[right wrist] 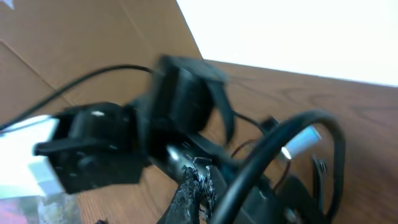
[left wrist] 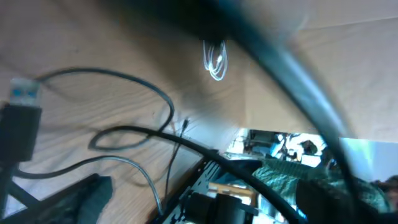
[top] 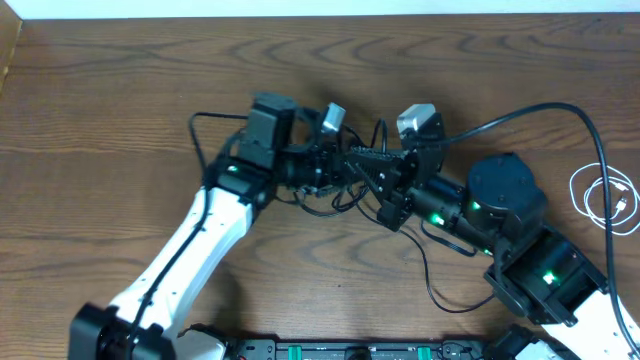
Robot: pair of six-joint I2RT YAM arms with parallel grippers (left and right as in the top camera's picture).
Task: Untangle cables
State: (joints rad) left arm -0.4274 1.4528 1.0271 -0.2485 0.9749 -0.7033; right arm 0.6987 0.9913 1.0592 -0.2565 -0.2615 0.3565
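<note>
Step in hand, as judged: separating the two black cables (top: 335,198), which are knotted mid-table between the meeting arms. The white cable (top: 603,195) lies coiled well apart, near the right edge.

Left gripper (top: 325,172): fingers apart, a black cable seen between them. Right gripper (top: 368,168): fingers together; whether a cord is pinched cannot be told.

The next move calls for the left gripper to close on one strand and draw it clear.

The cords are thin, limp and smooth-sheathed. The table (top: 120,80) is grained wood.
</note>
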